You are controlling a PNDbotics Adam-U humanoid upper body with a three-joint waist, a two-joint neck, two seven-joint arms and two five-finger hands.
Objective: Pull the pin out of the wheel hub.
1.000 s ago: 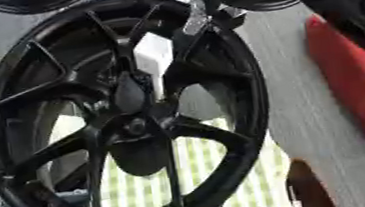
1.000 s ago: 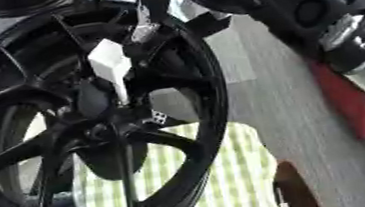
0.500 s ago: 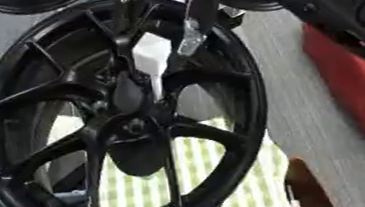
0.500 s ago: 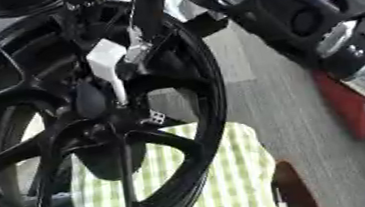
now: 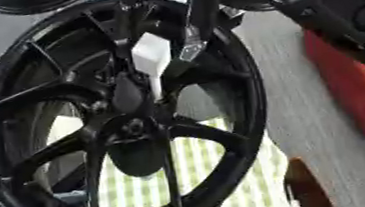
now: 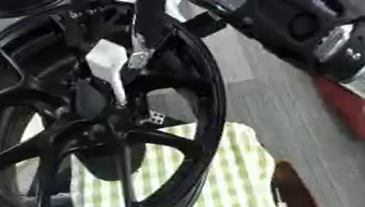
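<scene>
A black spoked wheel hub [image 5: 119,129] lies face up and fills most of both views. A white pin [image 5: 152,61] with a wide head and thin shaft sticks into it just above the centre. My right hand [image 5: 195,8] reaches in from the upper right. Its dark fingers [image 6: 151,24] curl down on both sides of the pin's white head, one finger left of it and a silver-tipped one a little way off its right side. The pin's shaft still sits in the hub. My left hand does not show.
A green-and-white checked cloth [image 5: 223,186] lies under the wheel. A red box [image 5: 351,83] sits to the right on the grey surface, with a brown object [image 5: 308,190] at the lower right. Part of another black wheel [image 5: 31,0] shows at the top left.
My right arm has swung in from the upper right, leftward and down, and its fingers have come down on either side of the pin's head, still open. The pin and wheel have stayed in place.
</scene>
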